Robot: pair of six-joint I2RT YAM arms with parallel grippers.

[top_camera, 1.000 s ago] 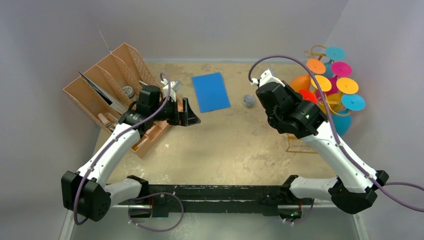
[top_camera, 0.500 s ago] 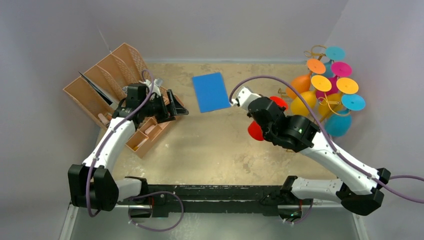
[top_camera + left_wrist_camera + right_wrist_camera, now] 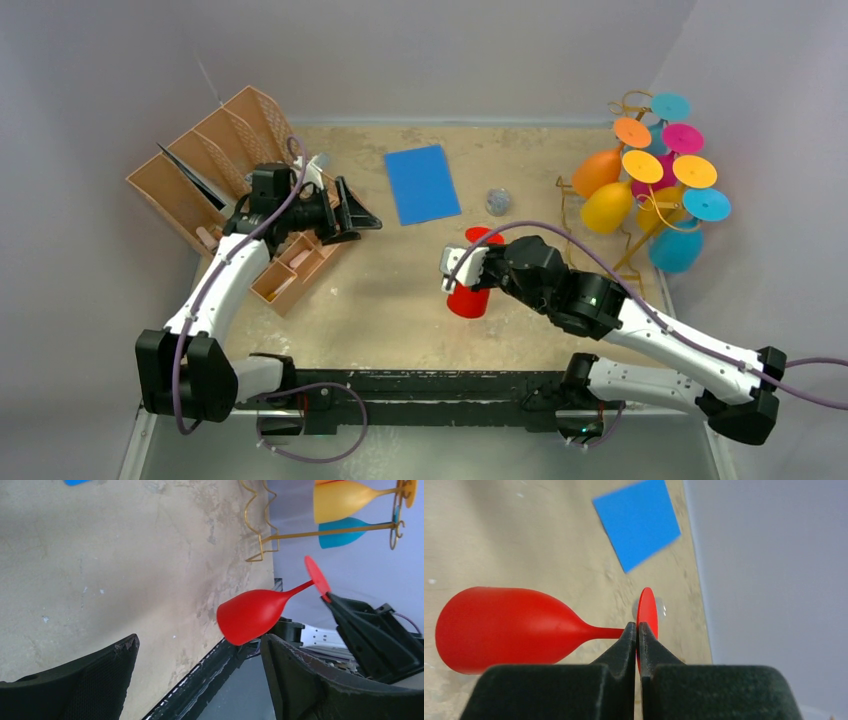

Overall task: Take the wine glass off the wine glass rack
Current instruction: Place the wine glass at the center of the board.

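Note:
The red wine glass [image 3: 467,298] hangs bowl-down and tilted over the middle of the table, well left of the rack. My right gripper [image 3: 484,252] is shut on the rim of its foot disc. In the right wrist view the fingertips [image 3: 638,626] pinch the disc [image 3: 647,611], with the bowl [image 3: 504,630] to the left. The left wrist view shows the glass [image 3: 255,615] above the table's near edge. The gold wire rack [image 3: 640,215] stands at the far right with several coloured glasses hanging on it; it also shows in the left wrist view [image 3: 260,535]. My left gripper [image 3: 360,215] is open and empty [image 3: 197,680].
A brown slotted organizer tray [image 3: 215,170] stands at the back left, just behind my left arm. A blue card [image 3: 422,183] lies at the back centre and shows in the right wrist view [image 3: 636,522]. A small grey ball [image 3: 497,202] lies beside it.
My right gripper has drawn the red glass off the rack and carried it left and towards the near edge. My left arm pulled back towards the organizer and is still moving.

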